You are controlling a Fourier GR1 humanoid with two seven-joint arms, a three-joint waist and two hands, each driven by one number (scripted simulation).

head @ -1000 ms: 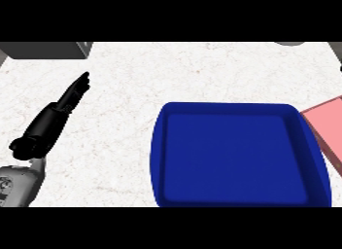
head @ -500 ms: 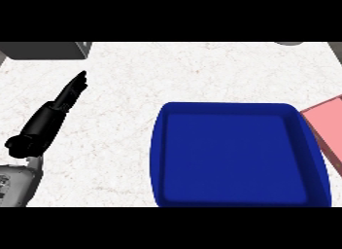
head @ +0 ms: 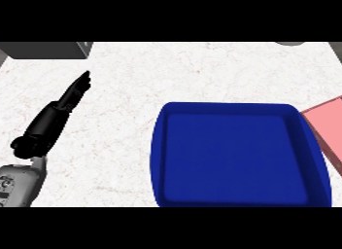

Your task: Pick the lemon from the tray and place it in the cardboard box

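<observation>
The left robot hand (head: 59, 109), fingers straight, rests left of the blue tray (head: 170, 160).

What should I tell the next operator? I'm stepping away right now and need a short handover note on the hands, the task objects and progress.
Left hand: open, fingers straight, resting at the view's left over the white counter, holding nothing.
Right hand: not in view.
Blue tray: in the lower right of the view, with no lemon visible inside it.
Lemon: not visible anywhere in the head view.
Pink container: at the right edge, beside the tray; only part shows and its contents cannot be seen.
Done: the lemon is out of the tray.
Left: cannot tell whether it was placed; check that first.
</observation>
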